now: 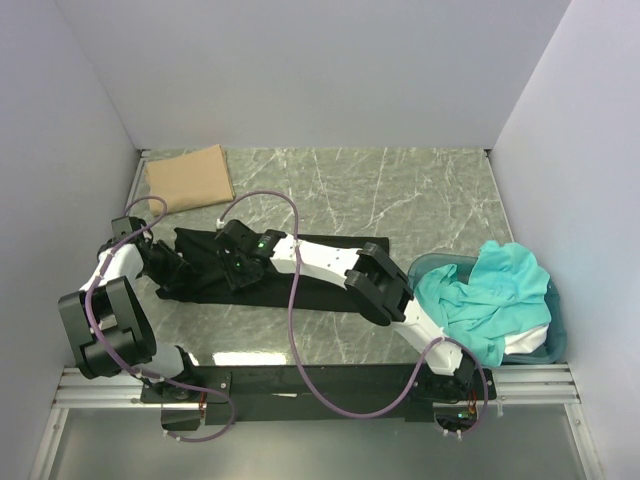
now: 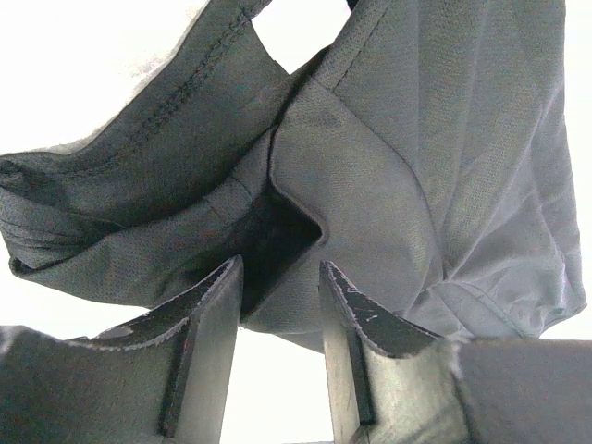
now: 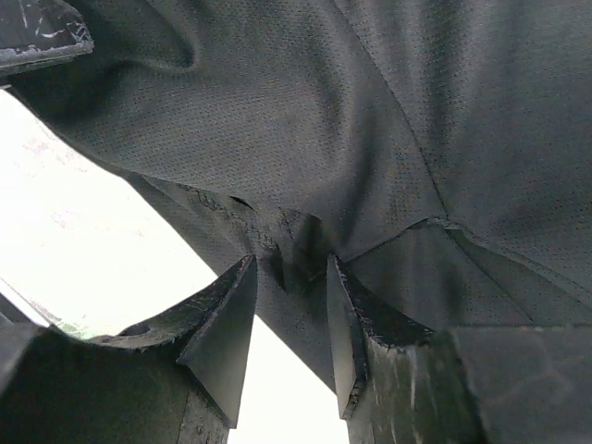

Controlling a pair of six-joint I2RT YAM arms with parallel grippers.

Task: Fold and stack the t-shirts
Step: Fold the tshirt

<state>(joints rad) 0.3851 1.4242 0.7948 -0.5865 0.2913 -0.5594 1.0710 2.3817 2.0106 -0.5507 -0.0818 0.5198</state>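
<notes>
The green marbled tabletop fills most of my workspace. Across its middle the black t-shirt lies stretched out in a long band from left to right, and both my arms reach onto its left part. At the right edge stands the round blue tub, with the teal t-shirts heaped in it and spilling over the rim. In the far left corner the tan t-shirt lies folded flat, well apart from the black one.

My right tool is narrow, its two fingers open around a small bunched fold of the black cloth near a seam, with more of the shirt spread above them. My left tool is also narrow. A tuck of the same black cloth sits between its fingertips, and a stitched hem runs up to the left of it.
</notes>
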